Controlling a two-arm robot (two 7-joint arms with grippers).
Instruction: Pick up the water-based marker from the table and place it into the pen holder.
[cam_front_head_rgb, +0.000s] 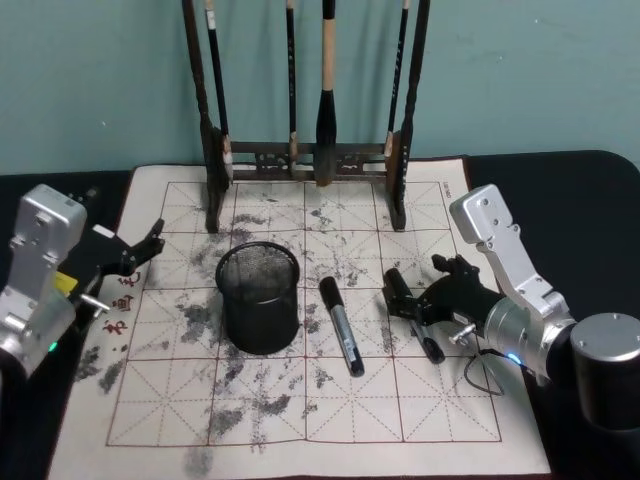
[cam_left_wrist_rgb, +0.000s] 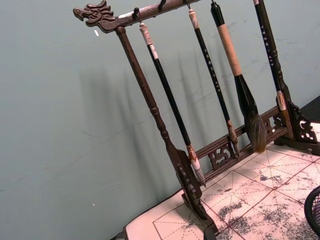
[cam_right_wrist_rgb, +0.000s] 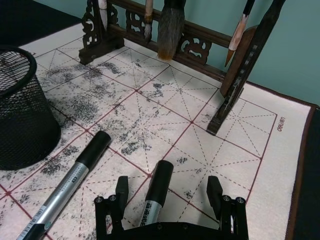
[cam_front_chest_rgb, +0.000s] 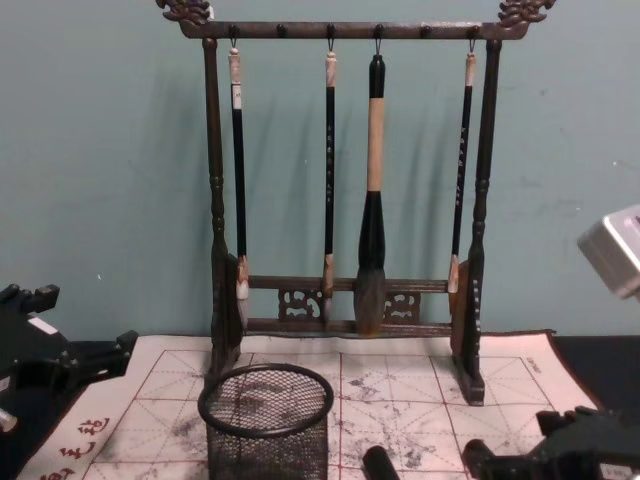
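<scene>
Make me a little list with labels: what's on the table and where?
pen holder: upright on the mat, nothing inside
first marker: lying just right of the pen holder
second marker: lying farther right
right gripper: open, fingers either side of the second marker, not touching
left gripper: by the mat's left edge
brush rack: behind, four brushes hanging

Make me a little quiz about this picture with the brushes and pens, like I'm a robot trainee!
1. True or false: the left tool is reaching into the black wire-mesh pen holder.
2. How many brushes hang on the tall dark wooden brush rack? A two, B four, C six.
3. Fill in: the right tool has open fingers either side of a black-capped silver ____ lying on the ink-stained grid mat.
Key: 1 false; 2 B; 3 marker.
</scene>
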